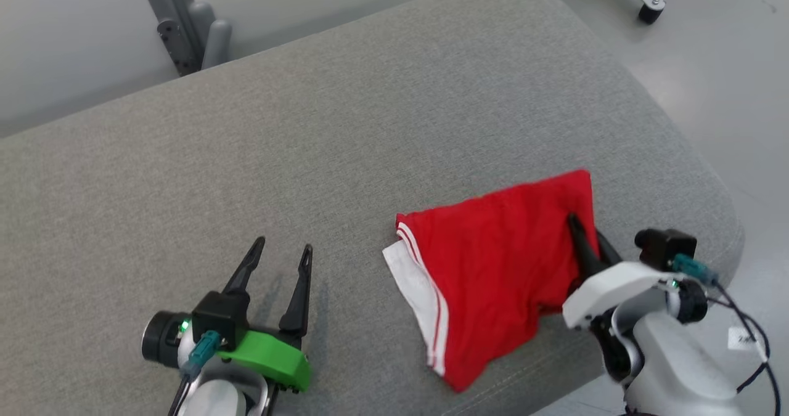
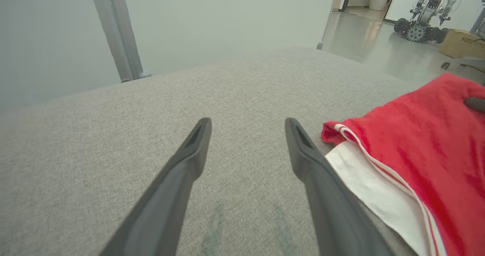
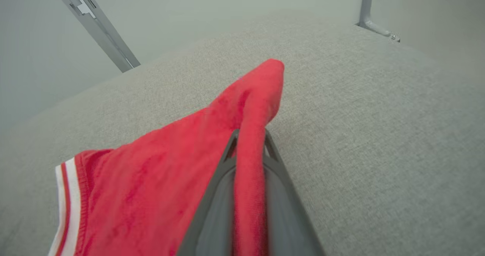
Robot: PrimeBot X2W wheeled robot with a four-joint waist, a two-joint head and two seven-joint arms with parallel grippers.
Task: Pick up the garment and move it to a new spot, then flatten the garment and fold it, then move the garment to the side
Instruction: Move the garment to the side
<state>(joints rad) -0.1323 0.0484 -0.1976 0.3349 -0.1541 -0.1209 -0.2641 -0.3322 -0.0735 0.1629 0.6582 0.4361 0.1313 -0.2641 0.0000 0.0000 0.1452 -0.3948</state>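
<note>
A red garment point(image 1: 493, 262) with white panel and stripes lies folded at the right front of the grey cushion point(image 1: 308, 145). My right gripper point(image 1: 585, 234) is shut on its right edge; in the right wrist view the red garment point(image 3: 151, 180) runs pinched between the two fingers point(image 3: 216, 195), a fold rising past the right gripper point(image 3: 250, 134). The left gripper point(image 1: 285, 246) hovers open above the cushion, left of the garment, nothing between its fingers. From the left wrist, the left gripper point(image 2: 248, 125) stands open with the red garment point(image 2: 424, 142) at right.
Grey metal frame posts point(image 1: 179, 28) stand behind the cushion. The cushion's right edge drops to a pale floor point(image 1: 727, 65). Another wheeled robot point(image 2: 424, 13) and a cardboard box point(image 2: 462, 43) stand far off on the floor.
</note>
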